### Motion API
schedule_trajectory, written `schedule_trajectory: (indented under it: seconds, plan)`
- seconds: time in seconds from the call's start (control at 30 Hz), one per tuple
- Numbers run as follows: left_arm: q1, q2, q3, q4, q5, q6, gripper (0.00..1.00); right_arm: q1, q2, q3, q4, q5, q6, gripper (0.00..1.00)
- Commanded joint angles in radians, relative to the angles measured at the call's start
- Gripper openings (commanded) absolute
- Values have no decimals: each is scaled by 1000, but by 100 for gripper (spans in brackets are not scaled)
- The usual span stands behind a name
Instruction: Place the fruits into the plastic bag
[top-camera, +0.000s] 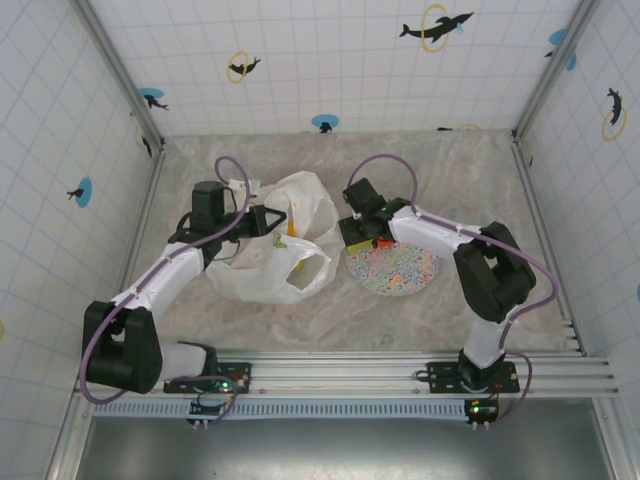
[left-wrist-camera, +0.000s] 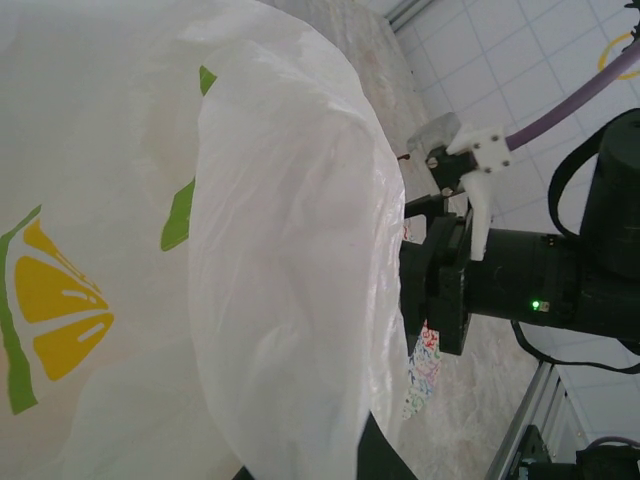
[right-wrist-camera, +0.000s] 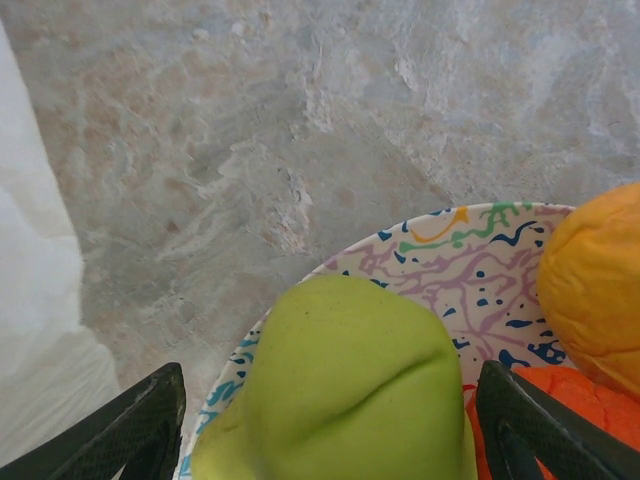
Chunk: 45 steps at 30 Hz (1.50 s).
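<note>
The white lemon-printed plastic bag (top-camera: 262, 268) lies left of centre, its mouth lifted. My left gripper (top-camera: 268, 220) is shut on the bag's upper rim, and the film (left-wrist-camera: 260, 260) drapes over its fingers. Something small and orange (top-camera: 290, 226) shows at the bag's mouth. My right gripper (top-camera: 362, 236) hangs open over the left edge of the speckled plate (top-camera: 405, 272). A yellow-green pear (right-wrist-camera: 345, 390) sits between its spread fingers (right-wrist-camera: 135, 425) without touching them. An orange (right-wrist-camera: 598, 290) and a red-orange fruit (right-wrist-camera: 560, 415) lie beside the pear on the plate (right-wrist-camera: 450, 255).
The bag's edge (right-wrist-camera: 35, 330) lies close to the left of the plate. My right arm's wrist (left-wrist-camera: 520, 285) stands just beyond the bag in the left wrist view. Marbled tabletop (top-camera: 440, 170) stretches behind, bounded by tiled walls.
</note>
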Motion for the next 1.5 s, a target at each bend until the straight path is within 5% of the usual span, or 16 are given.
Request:
schedule_trajectory:
  seconds: [0.0,0.93,1.47]
  plan:
    - [8,9,11,-3,8,-8,0,13,30,42,-34,4,-24,77]
    - [8,14,13,-2,26,-13,0,1,77,17,-6,-29,7,75]
    - [8,14,12,-1,30,-15,0,0,-55,-56,3,-28,21,58]
